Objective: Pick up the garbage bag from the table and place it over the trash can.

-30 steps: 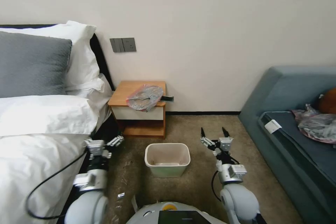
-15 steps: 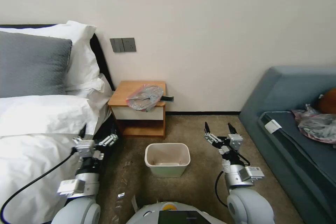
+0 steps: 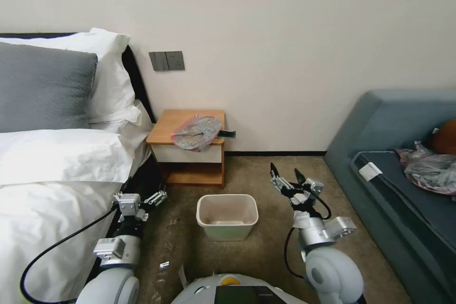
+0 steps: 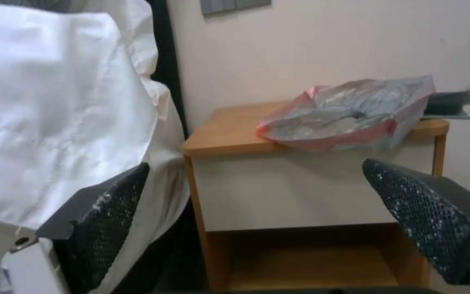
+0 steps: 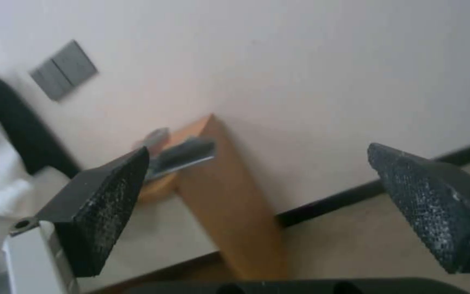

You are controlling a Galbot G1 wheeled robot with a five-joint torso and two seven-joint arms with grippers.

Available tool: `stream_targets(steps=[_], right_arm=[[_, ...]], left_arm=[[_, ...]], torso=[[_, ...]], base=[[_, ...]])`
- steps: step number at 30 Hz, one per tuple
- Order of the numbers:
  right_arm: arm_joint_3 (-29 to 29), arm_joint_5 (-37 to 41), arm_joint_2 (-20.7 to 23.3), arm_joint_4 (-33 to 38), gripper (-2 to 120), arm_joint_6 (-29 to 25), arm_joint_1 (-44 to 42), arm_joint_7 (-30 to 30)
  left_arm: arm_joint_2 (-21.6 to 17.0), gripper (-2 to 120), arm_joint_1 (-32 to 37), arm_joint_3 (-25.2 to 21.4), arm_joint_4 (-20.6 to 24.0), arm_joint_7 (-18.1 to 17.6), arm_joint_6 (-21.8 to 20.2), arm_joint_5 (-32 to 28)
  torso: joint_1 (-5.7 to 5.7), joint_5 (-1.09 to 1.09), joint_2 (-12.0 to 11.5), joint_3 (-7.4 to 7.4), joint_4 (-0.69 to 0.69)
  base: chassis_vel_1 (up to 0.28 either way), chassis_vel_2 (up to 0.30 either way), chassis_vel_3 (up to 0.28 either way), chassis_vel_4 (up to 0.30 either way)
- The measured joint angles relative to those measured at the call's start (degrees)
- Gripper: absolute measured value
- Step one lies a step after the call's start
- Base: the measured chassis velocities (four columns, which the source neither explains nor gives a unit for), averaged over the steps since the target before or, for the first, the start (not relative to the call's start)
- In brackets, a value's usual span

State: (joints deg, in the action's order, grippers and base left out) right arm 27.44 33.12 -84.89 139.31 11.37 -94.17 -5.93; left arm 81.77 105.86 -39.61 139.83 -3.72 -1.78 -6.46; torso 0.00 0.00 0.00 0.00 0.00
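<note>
Both of our grippers, left gripper [image 3: 141,199] and right gripper [image 3: 285,176], have wide open, empty jaws. We see the thin, crinkly grey plastic garbage bag with a pink rim [image 3: 196,131] on the far orange-brown wooden worktop [image 3: 166,128], hanging over its front edge. It looks light, soft and slippery, so we think pinching that pink rim is best.

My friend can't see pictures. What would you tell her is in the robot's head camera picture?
A crinkly grey garbage bag with a pink rim lies on a small wooden table beside a bed. On the carpet in front stands an empty trash can, with the robot's open left tool and open right tool on either side of it.
</note>
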Motion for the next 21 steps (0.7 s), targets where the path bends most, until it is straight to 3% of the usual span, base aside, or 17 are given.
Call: stream_targets(steps=[1,3,5,7,8,11,12,15,21], right_arm=[[0.0,0.0,0.0,0.0,100,0.0,0.0,0.0],[-0.05,9.36,0.43,0.21,100,1.84,1.76,-2.59],[-0.06,13.32,0.68,0.16,100,2.41,2.72,-3.77],[0.19,26.51,1.51,-2.1,100,3.4,7.92,-9.71],[0.19,26.51,1.51,-2.1,100,3.4,7.92,-9.71],[1.04,38.31,1.76,-5.25,100,3.39,13.84,-16.49],[1.04,38.31,1.76,-5.25,100,3.39,13.84,-16.49],[0.84,48.78,2.37,-9.01,100,3.35,20.57,-21.26],[-0.2,54.78,1.75,-16.48,100,3.38,28.26,-23.42]], left_arm=[[0.0,100,0.0,0.0,0.0,0.0,0.0,0.0],[-1.03,100,-0.19,-0.02,0.56,0.0,-0.51,-0.69],[-1.42,100,-0.23,-0.02,0.73,0.0,-0.69,-0.98],[-2.72,100,-0.27,-0.04,1.07,-0.02,-1.15,-2.09],[-2.72,100,-0.27,-0.04,1.07,-0.02,-1.15,-2.09],[-4.67,100,-0.65,0.04,0.81,-0.13,-1.56,-3.52],[-4.67,100,-0.65,0.04,0.81,-0.13,-1.56,-3.52],[-5.11,100,-0.06,-0.15,1.02,-0.38,-1.18,-3.74],[-4.73,100,0.58,-0.51,2.67,-0.74,-1.05,-3.75]], torso=[[0.0,0.0,0.0,0.0,0.0],[0.0,0.0,0.0,0.0,-0.01],[0.0,0.0,0.0,0.0,-0.01],[0.0,0.0,0.0,0.0,0.0],[0.0,0.0,0.0,0.0,0.0],[0.0,0.0,0.0,0.0,-0.03],[0.0,0.0,0.0,0.0,-0.03],[0.0,-0.01,0.0,0.0,0.0],[0.0,0.0,0.0,0.01,0.01]], base=[[0.0,0.0,0.0,0.0],[0.0,0.0,0.0,0.0],[0.0,0.0,0.0,0.0],[0.0,0.0,0.0,0.0],[0.0,0.0,0.0,0.0],[0.0,0.0,0.0,0.0],[0.0,0.0,0.0,0.0],[0.0,0.0,0.0,0.0],[0.0,0.0,0.0,0.0]])
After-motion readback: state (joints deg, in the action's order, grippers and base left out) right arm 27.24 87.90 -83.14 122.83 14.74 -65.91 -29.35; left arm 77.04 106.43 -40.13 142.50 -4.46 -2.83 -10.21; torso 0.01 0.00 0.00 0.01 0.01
